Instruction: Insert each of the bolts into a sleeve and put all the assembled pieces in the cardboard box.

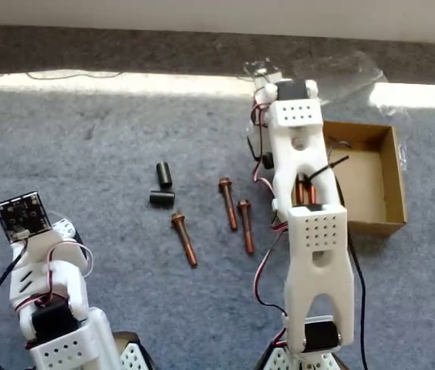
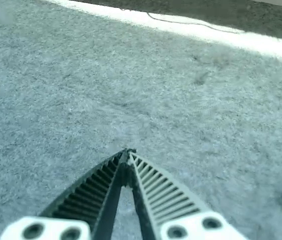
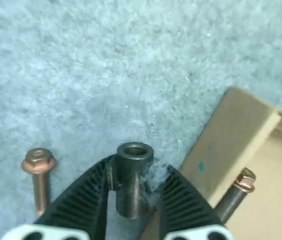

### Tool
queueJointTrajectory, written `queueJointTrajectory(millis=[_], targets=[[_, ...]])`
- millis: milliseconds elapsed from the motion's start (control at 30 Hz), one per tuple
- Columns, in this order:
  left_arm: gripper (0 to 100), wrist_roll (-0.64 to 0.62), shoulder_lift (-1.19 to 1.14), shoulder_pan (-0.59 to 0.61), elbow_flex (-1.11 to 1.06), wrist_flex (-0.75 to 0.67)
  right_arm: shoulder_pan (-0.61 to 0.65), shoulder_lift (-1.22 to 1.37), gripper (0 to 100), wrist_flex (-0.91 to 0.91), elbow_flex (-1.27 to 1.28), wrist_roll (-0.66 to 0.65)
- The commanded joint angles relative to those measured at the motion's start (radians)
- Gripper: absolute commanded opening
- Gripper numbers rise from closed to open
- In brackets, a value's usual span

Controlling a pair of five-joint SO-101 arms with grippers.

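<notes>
Three bolts point(image 1: 227, 203) lie loose on the grey surface point(image 1: 109, 139), with two black sleeves point(image 1: 162, 199) just beside them. The right gripper point(image 3: 138, 172) has its fingers point(image 3: 88, 195) clamped on another sleeve point(image 3: 133, 165), upright, close to the cardboard box point(image 1: 391, 181). Its arm covers the box's left wall from above. An assembled piece point(image 3: 236, 192) leans inside. The left gripper point(image 2: 127, 156) hangs well apart, fingers pressed together.

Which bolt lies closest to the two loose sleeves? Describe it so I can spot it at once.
From the cardboard box on the high view's right, go left over the carpet past a pair of bolts. The third bolt lies alone, farthest left, its head close to the lower black sleeve; the other two sit side by side.
</notes>
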State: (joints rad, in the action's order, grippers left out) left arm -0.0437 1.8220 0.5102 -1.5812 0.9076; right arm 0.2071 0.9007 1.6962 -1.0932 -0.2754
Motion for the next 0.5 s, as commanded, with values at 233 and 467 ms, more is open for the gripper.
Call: queueJointTrajectory(millis=[233,467], targets=[[1,0.121,0.002,-0.170,-0.001,0.044,-0.007,-0.097,0.4,0.068,-0.265,0.069],[1,0.121,0.002,-0.183,-0.002,0.046,-0.007,-0.340,0.4,0.068,-0.148,0.066]])
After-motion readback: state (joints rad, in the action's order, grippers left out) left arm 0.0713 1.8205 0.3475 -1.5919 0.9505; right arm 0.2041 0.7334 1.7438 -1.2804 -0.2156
